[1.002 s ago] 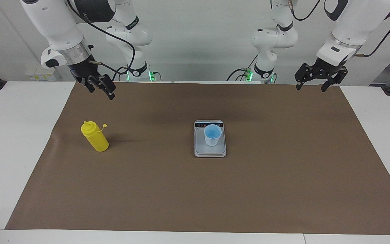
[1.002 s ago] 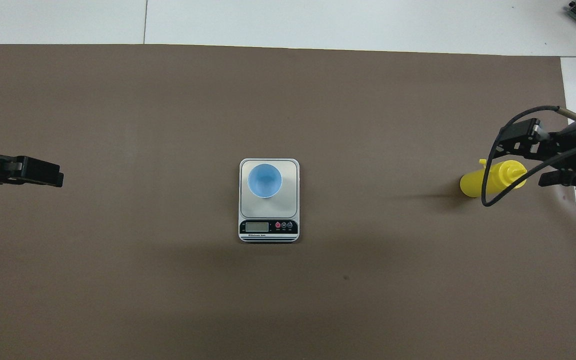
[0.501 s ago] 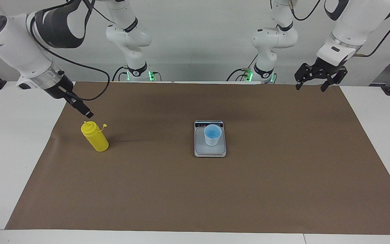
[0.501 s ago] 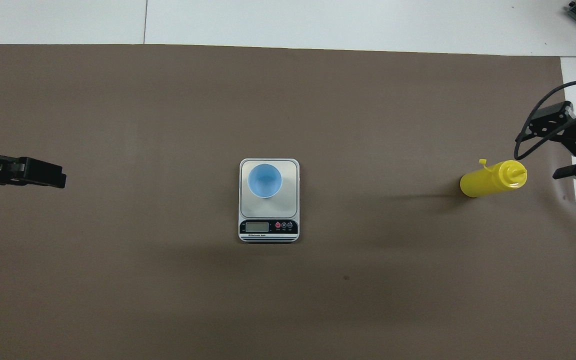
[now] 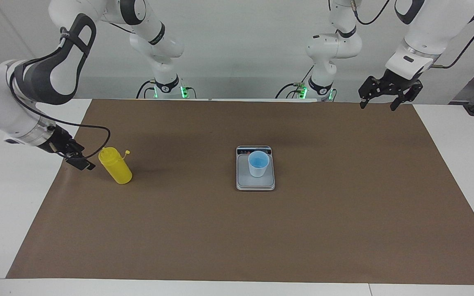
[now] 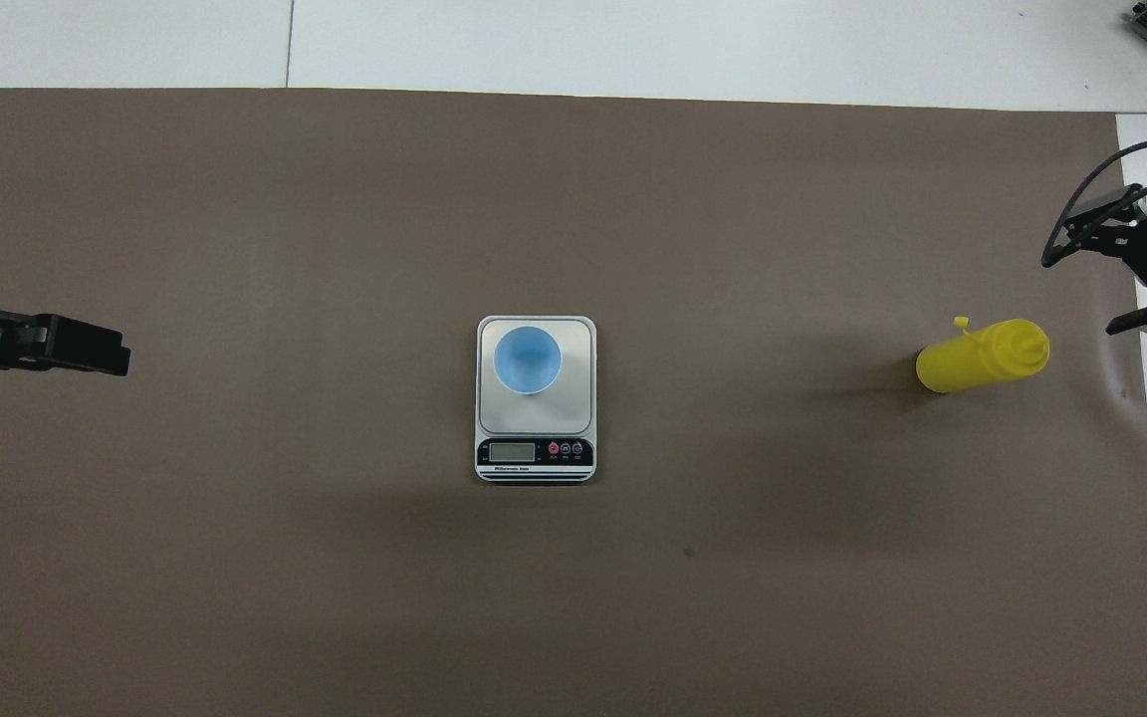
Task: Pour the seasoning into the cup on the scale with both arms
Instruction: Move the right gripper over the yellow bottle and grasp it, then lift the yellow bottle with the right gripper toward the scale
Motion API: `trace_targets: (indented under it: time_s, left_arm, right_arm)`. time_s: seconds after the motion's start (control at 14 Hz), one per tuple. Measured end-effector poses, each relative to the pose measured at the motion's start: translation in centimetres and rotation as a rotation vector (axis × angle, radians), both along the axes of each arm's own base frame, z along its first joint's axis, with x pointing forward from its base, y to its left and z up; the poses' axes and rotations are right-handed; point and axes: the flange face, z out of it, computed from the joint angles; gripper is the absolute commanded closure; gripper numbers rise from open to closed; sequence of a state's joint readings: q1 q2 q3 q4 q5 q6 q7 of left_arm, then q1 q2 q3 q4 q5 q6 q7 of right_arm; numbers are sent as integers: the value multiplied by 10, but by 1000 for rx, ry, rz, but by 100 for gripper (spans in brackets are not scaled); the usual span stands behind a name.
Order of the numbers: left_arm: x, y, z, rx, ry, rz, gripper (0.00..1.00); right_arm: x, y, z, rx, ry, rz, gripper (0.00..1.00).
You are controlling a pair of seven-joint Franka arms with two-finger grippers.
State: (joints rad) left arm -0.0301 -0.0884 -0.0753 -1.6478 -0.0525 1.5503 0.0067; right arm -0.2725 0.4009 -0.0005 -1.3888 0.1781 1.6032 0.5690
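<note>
The yellow seasoning bottle [image 5: 117, 168] [image 6: 977, 358] stands upright on the brown mat toward the right arm's end of the table, its small cap hanging open on a tether. My right gripper [image 5: 78, 159] [image 6: 1091, 274] hangs low beside the bottle, on the side toward the table's end. It is open and a short gap separates it from the bottle. The light blue cup [image 5: 258, 163] [image 6: 527, 359] stands on the silver scale [image 5: 255, 185] [image 6: 583, 403] at the mat's middle. My left gripper [image 5: 377, 107] [image 6: 120, 357] waits open and raised over the mat's edge at the left arm's end.
A brown mat [image 5: 261, 238] covers most of the white table [image 5: 10, 197]. A black cable [image 5: 101, 133] loops from the right wrist clear of the bottle's top. The scale's dark display strip [image 6: 534, 453] faces the robots.
The right arm has swung outward and down, bringing its gripper from above the mat near the robots to bottle height beside the seasoning. Left arm, cup, scale and bottle have not moved.
</note>
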Motion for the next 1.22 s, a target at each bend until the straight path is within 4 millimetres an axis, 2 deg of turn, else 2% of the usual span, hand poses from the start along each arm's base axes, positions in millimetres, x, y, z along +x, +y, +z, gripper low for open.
trace_targets:
  time_s: [0.21, 0.43, 0.57, 0.72, 1.0, 1.22]
  left_arm:
    - [0, 0, 0, 0, 0, 0, 0]
    - [0, 0, 0, 0, 0, 0, 0]
    - [0, 0, 0, 0, 0, 0, 0]
    - [0, 0, 0, 0, 1, 0, 0]
    - [0, 0, 0, 0, 1, 0, 0]
    - [0, 0, 0, 0, 1, 0, 0]
  right_arm:
    - [-3, -17, -30, 14, 46, -27, 0]
    - [-4, -38, -88, 83, 120, -78, 0]
    - [-2, -41, -117, 130, 151, -99, 0]
    - [1, -34, -128, 174, 159, -105, 0]
    - [0, -18, -134, 239, 204, -141, 0]
    - [-8, -10, -151, 280, 246, -176, 0]
